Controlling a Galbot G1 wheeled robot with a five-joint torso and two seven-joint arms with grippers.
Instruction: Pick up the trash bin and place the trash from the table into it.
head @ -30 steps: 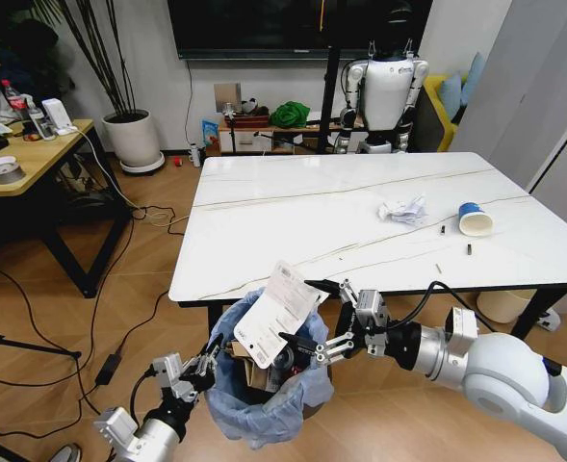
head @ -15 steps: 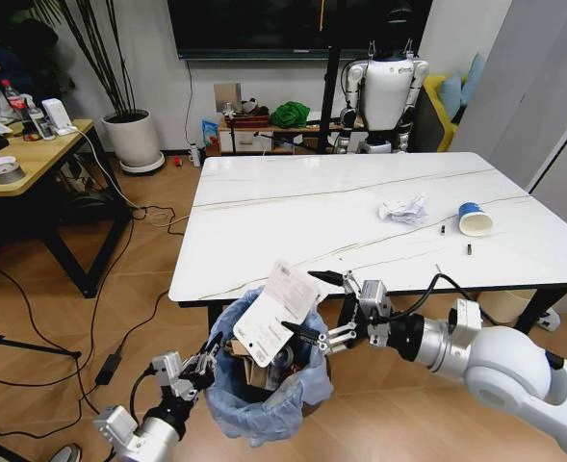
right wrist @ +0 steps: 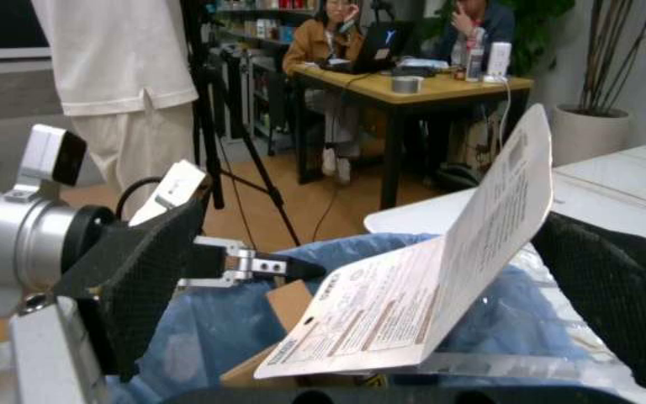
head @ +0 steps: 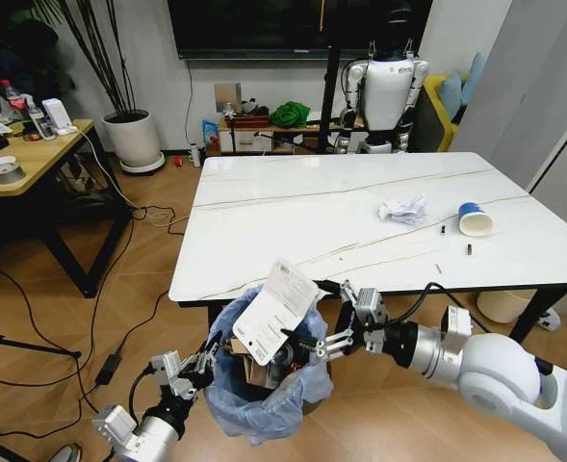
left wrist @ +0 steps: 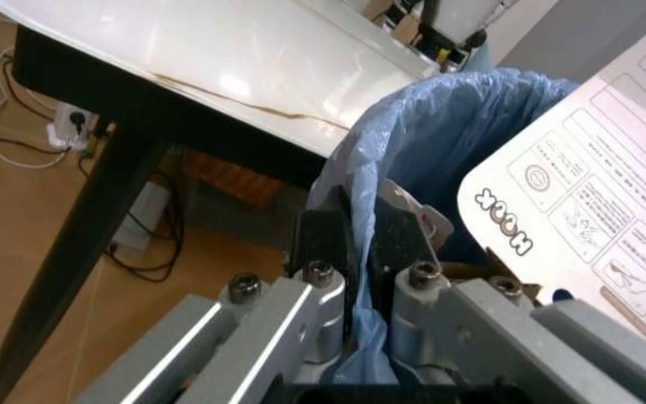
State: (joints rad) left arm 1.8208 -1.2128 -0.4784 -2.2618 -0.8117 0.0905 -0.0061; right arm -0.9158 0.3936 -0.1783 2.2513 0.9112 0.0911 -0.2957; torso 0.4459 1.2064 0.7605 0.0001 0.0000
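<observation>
Right gripper (head: 314,315) spread wide around printed sheet (head: 275,312) over bin (head: 269,404); left gripper (head: 209,358) clamped on bin rim.

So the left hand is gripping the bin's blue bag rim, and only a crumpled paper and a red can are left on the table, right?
Not quite: the head view shows a blue-and-white paper cup, not a red can, beside the crumpled paper on the table. The left hand does grip the bin's bag rim.

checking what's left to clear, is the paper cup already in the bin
No, the paper cup lies on its side on the table, far from the bin held by the left gripper.
</observation>
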